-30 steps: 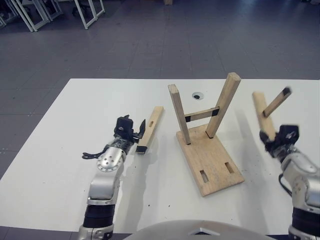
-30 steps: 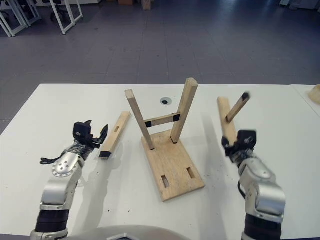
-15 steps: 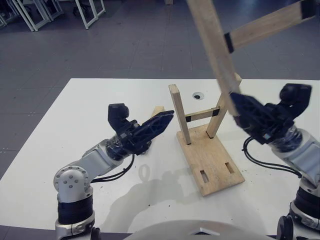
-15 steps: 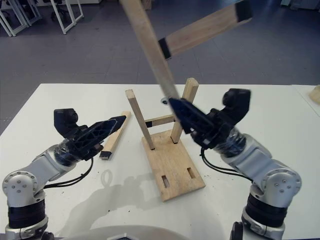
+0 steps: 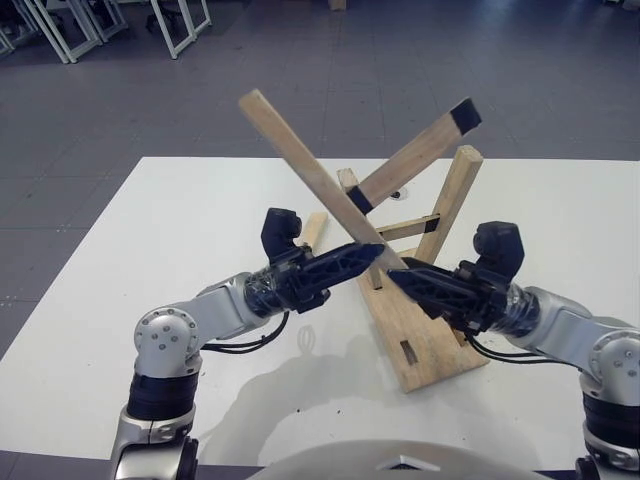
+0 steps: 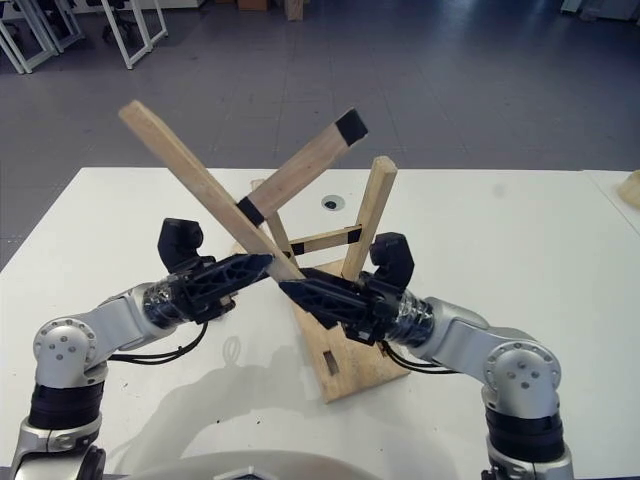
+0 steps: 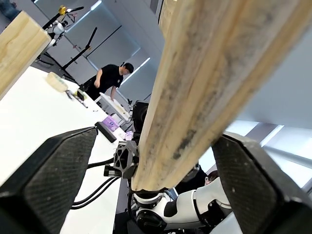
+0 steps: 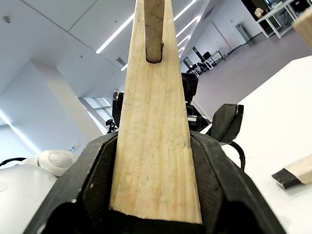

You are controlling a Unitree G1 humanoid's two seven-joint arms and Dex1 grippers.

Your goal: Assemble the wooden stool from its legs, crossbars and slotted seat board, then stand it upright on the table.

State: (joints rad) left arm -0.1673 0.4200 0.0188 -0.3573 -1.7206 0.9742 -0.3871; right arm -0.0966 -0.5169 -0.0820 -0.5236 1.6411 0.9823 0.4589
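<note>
I hold the leg with crossbar [image 5: 300,155] over the white table [image 5: 150,230].
My right gripper [image 5: 397,276] pinches its lower end, my left gripper [image 5: 376,251] spread around it; seat board [image 5: 435,368] lies below, grey floor [image 5: 300,60] beyond.

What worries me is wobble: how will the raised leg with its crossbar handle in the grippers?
Probably stiff: the raised leg is solid wood. Likely top-heavy, since the right gripper clamps only its lower end while the crossbar juts sideways higher up, so it may twist. The left gripper, open around the leg, could steady it.
</note>
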